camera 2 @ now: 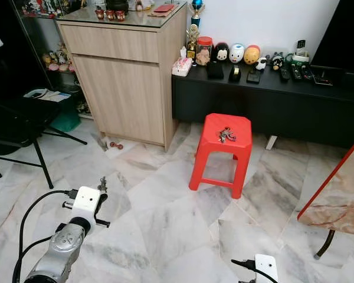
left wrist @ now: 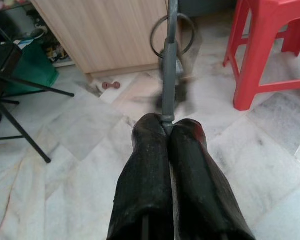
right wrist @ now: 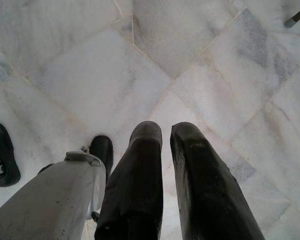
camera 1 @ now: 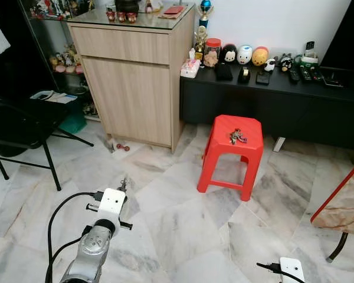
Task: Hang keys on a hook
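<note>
Left wrist view has my left claw (left wrist: 168, 127) pinched tight on a thin grey metal rod (left wrist: 169, 60) with a ring (left wrist: 172, 35) near its far end, both blurred; I cannot tell what the piece is. In the head views that claw (camera 1: 123, 186) sits at the lower left of the frame over the marble floor (camera 1: 177, 224). The keys (camera 1: 237, 137) lie on top of the red stool (camera 1: 233, 154), centre right, well apart from me. My right claw (right wrist: 165, 131) points at bare floor, fingers a narrow gap apart, holding nothing. I can read no writing on the small things (camera 1: 253, 56) on the black bench (camera 1: 271, 100). The hook I cannot make out.
</note>
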Tool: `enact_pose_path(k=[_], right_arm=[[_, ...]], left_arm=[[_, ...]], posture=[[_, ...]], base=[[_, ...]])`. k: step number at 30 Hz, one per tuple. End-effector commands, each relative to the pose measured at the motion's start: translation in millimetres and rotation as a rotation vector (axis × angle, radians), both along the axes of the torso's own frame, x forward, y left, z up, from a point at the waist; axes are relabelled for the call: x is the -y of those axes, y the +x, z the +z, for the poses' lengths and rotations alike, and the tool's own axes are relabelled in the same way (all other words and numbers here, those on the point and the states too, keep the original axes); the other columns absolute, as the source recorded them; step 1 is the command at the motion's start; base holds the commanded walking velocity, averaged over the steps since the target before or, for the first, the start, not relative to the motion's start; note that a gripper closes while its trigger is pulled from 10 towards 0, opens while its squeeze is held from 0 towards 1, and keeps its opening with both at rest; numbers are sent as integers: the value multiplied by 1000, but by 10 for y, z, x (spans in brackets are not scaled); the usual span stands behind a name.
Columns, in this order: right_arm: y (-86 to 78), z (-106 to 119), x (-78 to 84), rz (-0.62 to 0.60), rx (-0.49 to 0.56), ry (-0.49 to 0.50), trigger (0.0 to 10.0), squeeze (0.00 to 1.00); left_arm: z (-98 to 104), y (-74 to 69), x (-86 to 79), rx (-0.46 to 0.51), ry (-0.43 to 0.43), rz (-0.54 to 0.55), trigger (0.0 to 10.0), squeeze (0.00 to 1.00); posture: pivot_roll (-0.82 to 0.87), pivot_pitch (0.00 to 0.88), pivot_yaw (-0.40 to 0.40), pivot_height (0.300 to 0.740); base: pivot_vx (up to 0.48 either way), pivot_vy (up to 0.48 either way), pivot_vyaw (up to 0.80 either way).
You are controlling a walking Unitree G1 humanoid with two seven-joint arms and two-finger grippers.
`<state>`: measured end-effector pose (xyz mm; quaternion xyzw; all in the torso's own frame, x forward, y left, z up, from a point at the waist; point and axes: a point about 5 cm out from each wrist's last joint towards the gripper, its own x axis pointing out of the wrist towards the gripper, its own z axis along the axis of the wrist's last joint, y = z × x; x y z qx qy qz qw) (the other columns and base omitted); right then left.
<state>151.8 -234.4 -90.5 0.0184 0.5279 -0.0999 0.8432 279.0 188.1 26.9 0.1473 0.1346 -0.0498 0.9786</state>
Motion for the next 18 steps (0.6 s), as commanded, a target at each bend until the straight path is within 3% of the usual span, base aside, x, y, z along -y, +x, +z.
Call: enact_pose_path(k=[1,18], right_arm=[[-25,-5,17,-4,-3,-3,10000,0],[-20,-6,5,-9,-1,0,10000,0]], left_arm=[[28,26,32,15,14,-26,10000,0],[38,50,73,25,16,-52,10000,0]], posture=[[-65,0,-31,740],[-64,0,-31,740]], base=[[0,0,0],[0,-339,0]])
